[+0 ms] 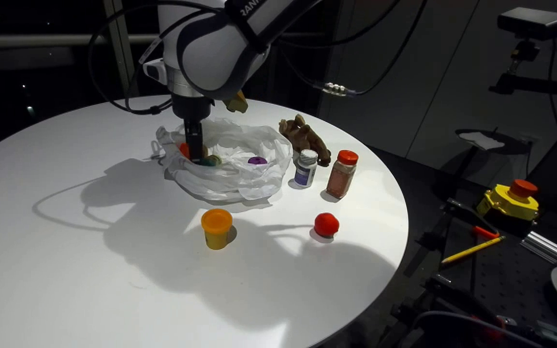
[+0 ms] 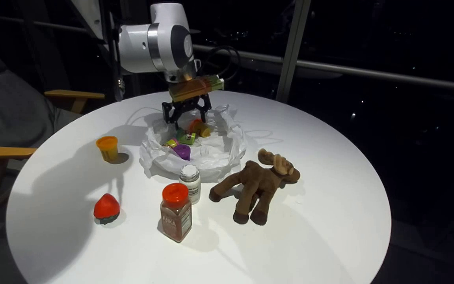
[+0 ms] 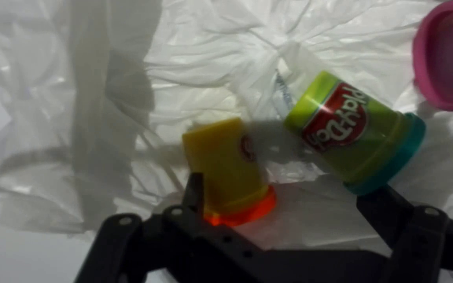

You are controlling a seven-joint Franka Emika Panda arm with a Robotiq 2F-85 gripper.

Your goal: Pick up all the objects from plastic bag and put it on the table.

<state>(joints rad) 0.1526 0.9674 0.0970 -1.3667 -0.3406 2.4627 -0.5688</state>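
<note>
The crumpled white plastic bag [image 1: 230,186] lies opened out on the round white table [image 1: 65,270]; it also shows in an exterior view [image 2: 235,138]. Inside are a yellow tub with an orange lid [image 3: 226,165], a green tub with a teal lid [image 3: 340,125], a purple tub [image 2: 182,152] and a small yellow-and-pink tub [image 2: 170,142]. My gripper [image 3: 285,188] points down into the bag with its fingers wide apart. The yellow tub lies beside one finger, within the gap. The green tub's lid is at the other fingertip; contact cannot be told.
On the table outside the bag stand an orange tub [image 1: 216,229], a white bottle [image 1: 305,169] and a red-capped spice jar [image 1: 342,175]. A red strawberry-like toy [image 2: 106,207] and a brown plush moose [image 2: 256,181] lie near the bag. A chair is beside the table.
</note>
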